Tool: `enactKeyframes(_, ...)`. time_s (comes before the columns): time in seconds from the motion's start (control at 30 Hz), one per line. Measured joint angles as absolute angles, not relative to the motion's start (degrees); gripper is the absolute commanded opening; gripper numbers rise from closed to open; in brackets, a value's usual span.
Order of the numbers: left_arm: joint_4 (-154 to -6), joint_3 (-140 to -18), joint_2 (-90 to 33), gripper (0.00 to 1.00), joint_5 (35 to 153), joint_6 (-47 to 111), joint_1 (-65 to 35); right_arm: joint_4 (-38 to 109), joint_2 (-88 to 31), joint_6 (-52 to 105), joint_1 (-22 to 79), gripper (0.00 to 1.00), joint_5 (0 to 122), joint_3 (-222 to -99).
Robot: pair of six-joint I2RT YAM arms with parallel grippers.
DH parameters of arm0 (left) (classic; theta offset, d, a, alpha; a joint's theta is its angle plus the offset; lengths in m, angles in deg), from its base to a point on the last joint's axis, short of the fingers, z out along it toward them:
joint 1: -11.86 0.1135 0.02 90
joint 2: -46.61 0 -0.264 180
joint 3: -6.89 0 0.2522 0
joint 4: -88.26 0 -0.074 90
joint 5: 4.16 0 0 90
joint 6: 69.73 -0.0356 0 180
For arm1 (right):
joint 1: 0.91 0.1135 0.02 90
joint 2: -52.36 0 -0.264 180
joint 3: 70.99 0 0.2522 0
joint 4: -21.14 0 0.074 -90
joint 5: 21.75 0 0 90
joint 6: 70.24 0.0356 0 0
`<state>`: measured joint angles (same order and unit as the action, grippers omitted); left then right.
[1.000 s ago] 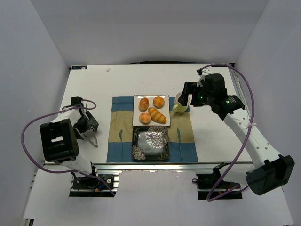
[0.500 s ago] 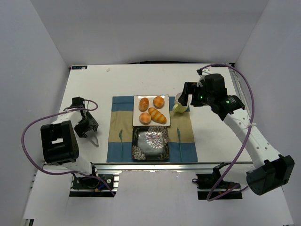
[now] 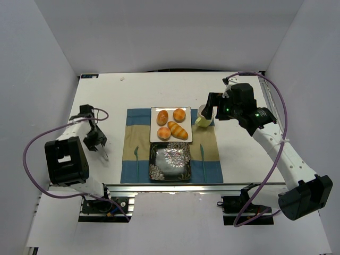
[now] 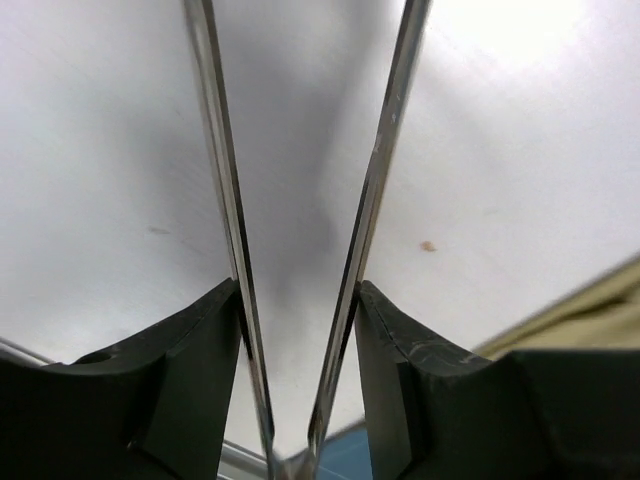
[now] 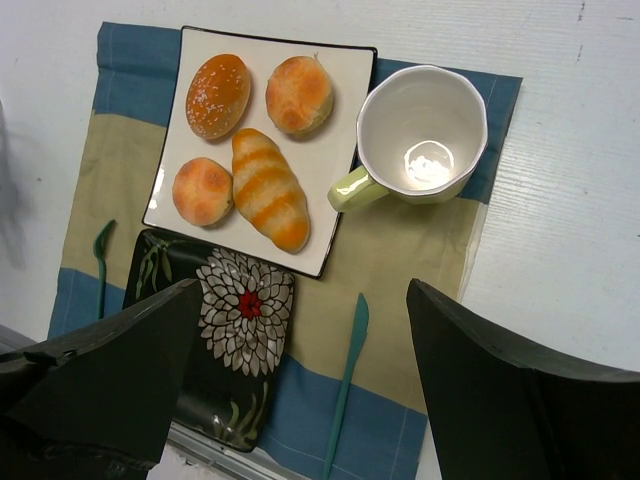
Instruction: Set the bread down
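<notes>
The bread (image 5: 218, 95) is a small oval golden roll at the back left of the white plate (image 5: 342, 150), also seen in the top view (image 3: 162, 117). My left gripper (image 4: 298, 300) is just to the left of the placemat (image 3: 95, 139). Its pads (image 4: 395, 350) press on the two arms of metal tongs (image 4: 385, 180), which point at bare table. My right gripper (image 5: 303, 290) hangs open and empty high over the placemat near the cup (image 3: 211, 110).
A ridged roll (image 5: 270, 188) and two rounder buns (image 5: 300, 93) share the white plate. A black floral plate (image 5: 240, 330) lies in front of it. A white-and-green cup (image 5: 420, 135), a teal knife (image 5: 348, 385) and a teal fork (image 5: 100, 262) rest on the placemat (image 5: 400, 250).
My left gripper has closed in on the tongs, squeezing their arms closer together, and has drifted slightly back and left. The right arm has not moved.
</notes>
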<state>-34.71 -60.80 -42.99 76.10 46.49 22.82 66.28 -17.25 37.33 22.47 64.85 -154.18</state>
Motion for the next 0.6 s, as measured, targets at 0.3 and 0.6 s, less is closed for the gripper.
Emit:
enactKeyframes(0.3,-23.8,-87.6,-40.0,0.58,73.1,48.5,22.9,66.3,-17.3,37.5,22.5,0.89,64.6,-154.2)
enactKeyframes(0.6,-17.9,-97.0,-39.5,0.59,76.5,47.9,17.0,67.4,-17.4,37.8,22.5,0.89,66.0,-155.8)
